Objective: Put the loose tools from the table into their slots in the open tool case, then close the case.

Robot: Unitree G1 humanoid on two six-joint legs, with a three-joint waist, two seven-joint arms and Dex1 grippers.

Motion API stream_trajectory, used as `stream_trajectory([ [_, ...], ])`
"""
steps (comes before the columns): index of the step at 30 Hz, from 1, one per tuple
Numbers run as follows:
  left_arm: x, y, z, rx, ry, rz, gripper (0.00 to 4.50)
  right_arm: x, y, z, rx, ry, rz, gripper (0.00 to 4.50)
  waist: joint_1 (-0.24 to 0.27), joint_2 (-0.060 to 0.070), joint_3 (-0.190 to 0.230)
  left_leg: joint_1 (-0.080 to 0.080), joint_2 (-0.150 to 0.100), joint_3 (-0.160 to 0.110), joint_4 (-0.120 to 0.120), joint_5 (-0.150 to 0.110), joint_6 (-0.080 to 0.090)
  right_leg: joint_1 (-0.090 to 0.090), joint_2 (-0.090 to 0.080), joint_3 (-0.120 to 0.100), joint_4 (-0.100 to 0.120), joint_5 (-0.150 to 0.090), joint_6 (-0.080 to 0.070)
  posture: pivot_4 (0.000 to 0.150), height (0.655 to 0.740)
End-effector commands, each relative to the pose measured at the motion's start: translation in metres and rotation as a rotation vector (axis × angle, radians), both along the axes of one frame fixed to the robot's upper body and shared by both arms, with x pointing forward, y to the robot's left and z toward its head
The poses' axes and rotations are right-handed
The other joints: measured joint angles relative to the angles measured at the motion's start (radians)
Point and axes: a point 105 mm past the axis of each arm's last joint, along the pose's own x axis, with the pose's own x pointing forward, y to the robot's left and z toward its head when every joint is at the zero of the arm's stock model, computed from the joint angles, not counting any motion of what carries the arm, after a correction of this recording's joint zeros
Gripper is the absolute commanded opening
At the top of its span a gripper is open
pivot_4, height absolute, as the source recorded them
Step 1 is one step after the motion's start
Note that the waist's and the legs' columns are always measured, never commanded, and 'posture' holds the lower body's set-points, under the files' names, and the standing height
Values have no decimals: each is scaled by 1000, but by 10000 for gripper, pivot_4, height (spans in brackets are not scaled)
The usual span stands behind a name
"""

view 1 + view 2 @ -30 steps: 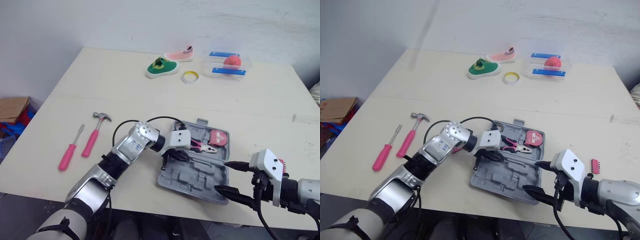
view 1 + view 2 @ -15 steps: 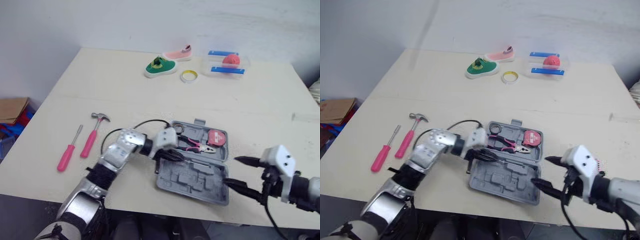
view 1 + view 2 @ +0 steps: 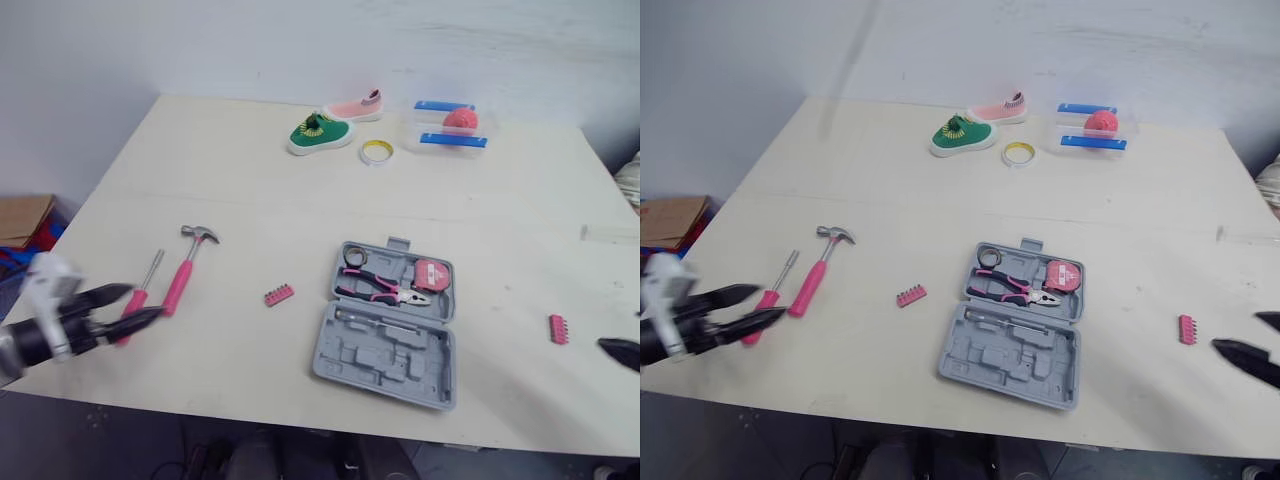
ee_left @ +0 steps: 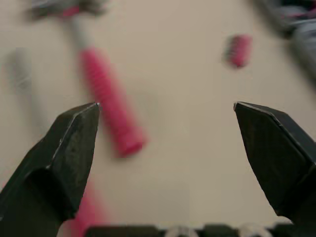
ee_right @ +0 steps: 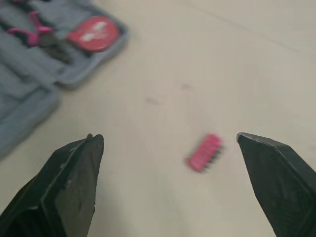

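The grey tool case (image 3: 390,345) lies open near the table's front, with pink pliers (image 3: 378,290) and a red tape measure (image 3: 433,273) in its far half. A pink-handled hammer (image 3: 185,275) and a pink screwdriver (image 3: 135,300) lie to its left. One pink bit holder (image 3: 279,294) sits just left of the case, and another (image 3: 558,328) lies to its right. My left gripper (image 3: 125,307) is open at the table's left, over the screwdriver handle. My right gripper (image 3: 1252,340) stands open at the right edge, near the right bit holder (image 5: 205,151).
At the back stand a green shoe (image 3: 322,132), a pink shoe (image 3: 357,105), a roll of tape (image 3: 377,151) and a clear box with blue bands (image 3: 450,127). A cardboard box (image 3: 25,215) sits on the floor to the left.
My left arm has pulled back from the case to the far left and its gripper has opened. The right gripper has drawn back to the right edge. A pink bit holder now shows left of the case.
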Motion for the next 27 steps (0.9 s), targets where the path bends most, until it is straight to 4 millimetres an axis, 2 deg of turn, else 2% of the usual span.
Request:
stream_trajectory([
  [1, -19, 40, 13, 47, -50, 120, 44248, -8, -31, -3, -118, 33, -35, 45000, 0, 0, 0, 0, 0, 1, 0, -2, -1, 0, 0, -1, 0, 0, 0, 1500, 7304],
  [4, -30, 52, 14, 36, -43, 133, 44248, -9, -50, -4, -137, 40, -80, 45000, 3, 0, 0, 0, 0, 1, -1, -4, -2, -1, -2, -3, -2, -1, -1, 1500, 7304],
  [6, -33, 55, 17, 49, -51, 131, 44248, -6, -54, -5, -132, 21, -90, 45000, 3, 1, 0, -1, 0, 1, -2, -4, -2, -1, -3, -5, -2, -1, -1, 1500, 7304],
  [10, -31, 56, 19, 56, -67, 115, 44248, 2, -48, -9, -128, 4, -67, 45000, 0, 2, 1, -1, 0, 1, -3, -4, -2, -1, -5, -5, -2, -1, -1, 1500, 7304],
  [12, -25, 42, 20, 28, -73, 78, 44248, 12, -37, -6, -123, -31, -33, 45000, -1, 4, 1, -1, 0, 1, -3, -4, -2, -1, -5, -5, -2, -1, -1, 1500, 7304],
  [15, -11, 6, 19, 23, -63, -17, 44248, 28, -5, 0, -102, -73, 66, 45000, -1, 7, 1, -1, 0, 1, -3, -4, -2, -1, -5, -5, -2, -1, -1, 1500, 7304],
  [16, -8, -1, 18, 27, -58, -30, 44248, 31, 3, 1, -96, -75, 89, 45000, -1, 7, 1, -1, 0, 1, -3, -4, -2, -1, -5, -5, -1, 0, -1, 1500, 7304],
  [19, 4, -5, 0, 122, 35, 69, 44248, 43, 58, 8, -49, -97, 261, 45000, -3, 8, 1, -1, 0, 1, -3, -4, -3, -1, -5, -5, 1, 2, 3, 1500, 7304],
  [21, 10, -19, 1, 105, 40, 62, 44248, 47, 89, 14, -23, -115, 356, 45000, -7, 9, 2, 0, 0, 0, -3, -4, -4, -1, -3, -5, 3, 4, 7, 1500, 7304],
  [22, 13, -26, 3, 69, 37, 57, 44248, 49, 104, 18, -2, -131, 396, 45000, -9, 9, 2, 0, 1, 0, -3, -3, -4, -1, -2, -5, 3, 8, 14, 1500, 7304],
  [23, 15, -31, 4, 46, 36, 57, 44248, 50, 113, 20, 14, -139, 417, 45000, -8, 9, 2, -1, 1, -1, -3, -3, -5, -1, -1, -5, 3, 8, 15, 1500, 7304],
  [26, 27, -26, -2, 89, 68, 161, 44248, 50, 162, 30, 66, -168, 587, 45000, -7, 9, 2, -1, 1, -2, -2, -3, -5, -1, -1, -6, 3, 8, 15, 1500, 7304],
  [27, 31, -34, -2, 72, 67, 155, 44248, 49, 178, 34, 79, -179, 645, 45000, -8, 9, 2, -2, 1, -2, -1, -3, -5, -1, -1, -5, 3, 8, 15, 1500, 7304],
])
